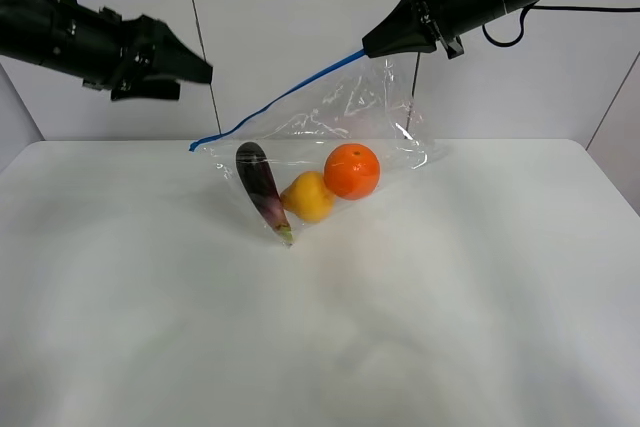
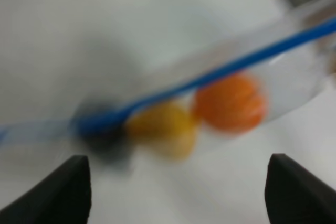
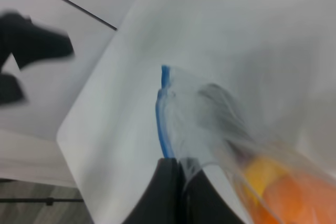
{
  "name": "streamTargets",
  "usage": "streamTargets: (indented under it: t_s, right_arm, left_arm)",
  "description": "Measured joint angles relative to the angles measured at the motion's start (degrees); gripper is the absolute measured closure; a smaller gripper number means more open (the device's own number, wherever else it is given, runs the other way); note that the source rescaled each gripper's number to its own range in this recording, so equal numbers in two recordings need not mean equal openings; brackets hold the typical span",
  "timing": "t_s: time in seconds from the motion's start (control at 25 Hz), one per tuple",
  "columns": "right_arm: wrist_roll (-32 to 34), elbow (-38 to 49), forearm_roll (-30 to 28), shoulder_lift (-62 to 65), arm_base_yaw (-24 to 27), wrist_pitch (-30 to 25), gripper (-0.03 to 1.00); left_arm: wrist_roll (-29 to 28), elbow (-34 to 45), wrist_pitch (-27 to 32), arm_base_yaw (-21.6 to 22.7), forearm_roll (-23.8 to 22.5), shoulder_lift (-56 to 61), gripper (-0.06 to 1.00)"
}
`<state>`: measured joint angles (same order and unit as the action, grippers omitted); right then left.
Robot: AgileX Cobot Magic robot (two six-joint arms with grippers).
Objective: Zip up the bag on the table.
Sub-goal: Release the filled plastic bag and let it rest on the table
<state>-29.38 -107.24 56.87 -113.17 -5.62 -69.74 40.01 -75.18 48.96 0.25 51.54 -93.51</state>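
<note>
Nearest the exterior high camera is the bare front of the table [image 1: 320, 347]. Farther back the bag [image 1: 340, 117] rests its lower part there, holding an eggplant [image 1: 258, 182], a pear [image 1: 308, 197] and an orange [image 1: 352, 170]. Its blue zipper strip [image 1: 280, 97] slopes from a low free end on the left up to the right gripper [image 1: 372, 47]. The left gripper [image 1: 205, 72] hangs above that low end and is the nearer arm to it.

In the blurred left wrist view the fingers [image 2: 73, 187] stand wide apart and hold nothing. The strip crosses beyond them, above the fruit.

In the right wrist view the fingers [image 3: 170, 192] are pressed together on the bag's edge beside the strip.
</note>
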Motion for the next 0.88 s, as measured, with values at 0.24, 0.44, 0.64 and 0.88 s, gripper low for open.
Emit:
streamTargets:
  t_s: [0.24, 0.44, 0.64, 0.88]
  right_arm:
    - [-0.17, 0.0, -3.74, -0.04, -0.11, 0.0, 0.97]
    - [-0.17, 0.0, -7.14, -1.5, -0.11, 0.0, 0.97]
    - [0.08, 0.0, -7.63, -4.85, -0.11, 0.14, 0.97]
    - [0.08, 0.0, -8.75, -5.29, -0.11, 0.89, 0.97]
  left_arm:
    - [-20.75, 0.0, 6.87, 0.29, -20.31, 0.04, 0.11]
    - [-23.89, 0.0, 17.17, 0.29, -24.78, 0.17, 0.11]
    - [-28.96, 0.0, 20.37, 0.29, -32.74, 1.14, 0.11]
    - [-34.8, 0.0, 20.59, 0.29, -41.44, 6.08, 0.11]
